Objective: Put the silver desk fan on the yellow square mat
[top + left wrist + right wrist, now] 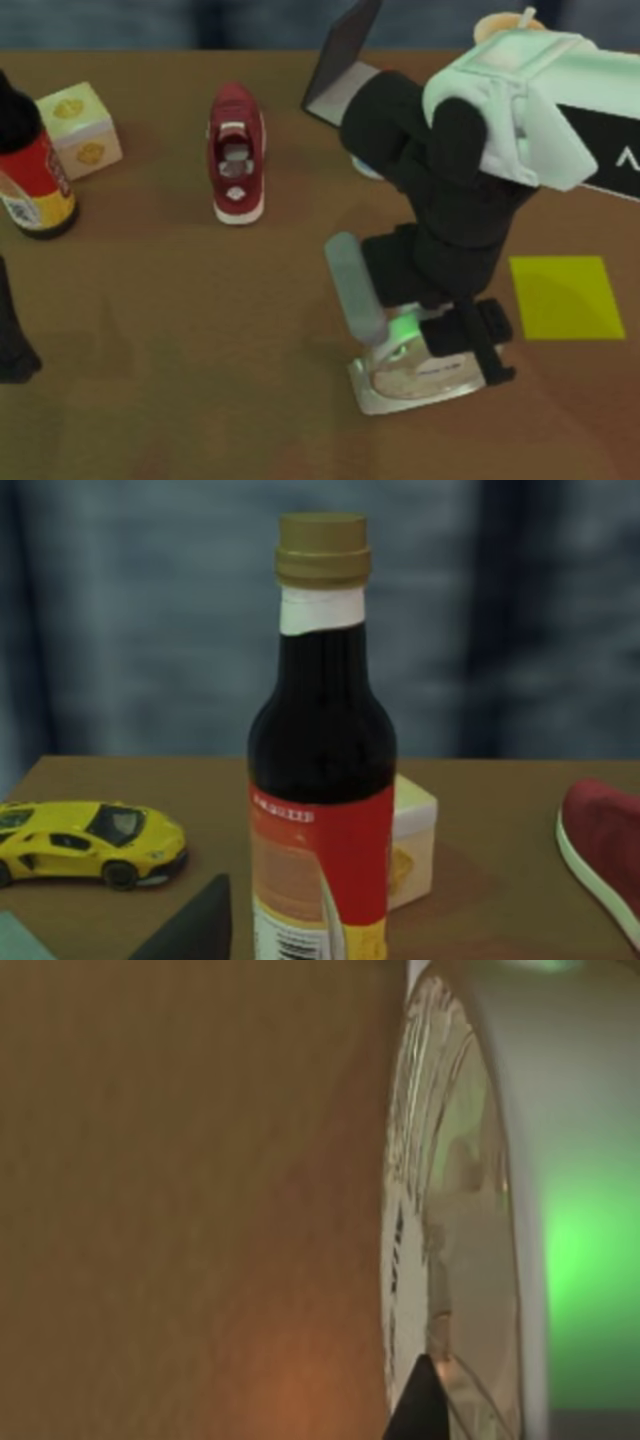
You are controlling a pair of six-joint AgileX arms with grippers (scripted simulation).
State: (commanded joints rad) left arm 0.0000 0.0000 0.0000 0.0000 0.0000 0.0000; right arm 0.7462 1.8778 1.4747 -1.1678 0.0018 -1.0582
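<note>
Currently right gripper (440, 350) sits on the silver desk fan (415, 385), jaw state unclear, yellow square mat (565, 297) still bare.

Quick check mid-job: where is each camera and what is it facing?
Top: above the table, looking down; right arm over the fan, mat beside it.
Left wrist: low at the table's left, facing the bottle; no end effector shows.
Right wrist: pressed close to the fan.
Shared: bottle in top and left wrist; fan in top and right wrist.
</note>
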